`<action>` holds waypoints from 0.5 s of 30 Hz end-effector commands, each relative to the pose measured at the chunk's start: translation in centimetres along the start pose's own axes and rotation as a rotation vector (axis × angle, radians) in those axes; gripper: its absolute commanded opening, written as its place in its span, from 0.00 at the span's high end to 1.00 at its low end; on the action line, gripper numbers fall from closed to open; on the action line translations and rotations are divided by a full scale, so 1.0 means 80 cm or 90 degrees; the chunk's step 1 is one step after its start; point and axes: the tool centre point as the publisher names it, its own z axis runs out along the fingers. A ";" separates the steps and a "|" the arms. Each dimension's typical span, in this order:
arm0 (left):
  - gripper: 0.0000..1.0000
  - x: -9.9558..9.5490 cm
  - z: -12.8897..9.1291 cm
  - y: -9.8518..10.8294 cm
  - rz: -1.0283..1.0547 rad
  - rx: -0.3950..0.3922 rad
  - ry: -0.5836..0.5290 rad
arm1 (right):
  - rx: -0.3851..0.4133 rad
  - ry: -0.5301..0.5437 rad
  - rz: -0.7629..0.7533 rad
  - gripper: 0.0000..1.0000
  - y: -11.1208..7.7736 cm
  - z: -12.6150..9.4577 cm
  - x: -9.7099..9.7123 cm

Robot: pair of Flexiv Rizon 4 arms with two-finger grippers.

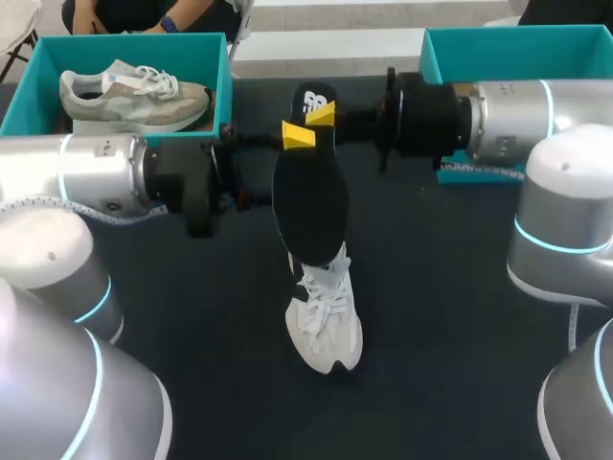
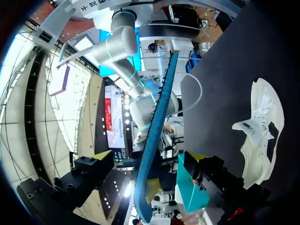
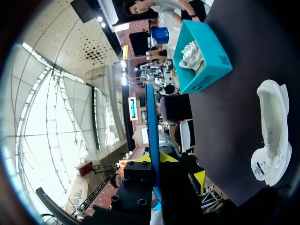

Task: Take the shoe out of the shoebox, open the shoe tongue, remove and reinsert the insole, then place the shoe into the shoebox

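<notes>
A black insole [image 1: 308, 196] hangs upright above the table's middle. My right gripper [image 1: 321, 115] is shut on its upper end; in the right wrist view the insole's blue edge [image 3: 151, 122] runs out from between the pinching fingers of the right gripper [image 3: 154, 159]. My left gripper [image 1: 273, 168] stands wide open around the insole, whose edge [image 2: 157, 122] passes between the spread fingers of the left gripper [image 2: 149, 157] without touching them. Below lies the white shoe [image 1: 326, 321] on the dark table, also in both wrist views as the white shoe [image 2: 260, 136] and the white shoe [image 3: 274, 140].
A teal shoebox [image 1: 29, 91] at the back left holds a grey-beige sneaker [image 1: 134, 96]. Another teal box [image 1: 517, 48] stands at the back right behind my right arm. A teal box [image 3: 206, 56] shows beyond the shoe in the right wrist view.
</notes>
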 end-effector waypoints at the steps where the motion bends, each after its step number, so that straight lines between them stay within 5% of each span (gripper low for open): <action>1: 0.00 0.002 -0.003 -0.001 0.000 0.000 0.005 | -0.012 -0.007 0.015 1.00 -0.015 -0.013 -0.003; 2: 0.00 0.003 -0.003 -0.002 -0.001 0.001 0.006 | -0.019 -0.013 0.019 1.00 -0.017 -0.015 -0.002; 10: 0.51 0.008 0.003 -0.015 -0.010 0.015 0.004 | -0.017 -0.029 0.019 1.00 -0.012 -0.018 -0.001; 15: 0.53 0.009 0.009 -0.022 -0.014 0.021 0.000 | -0.010 -0.027 0.018 1.00 -0.008 -0.015 -0.003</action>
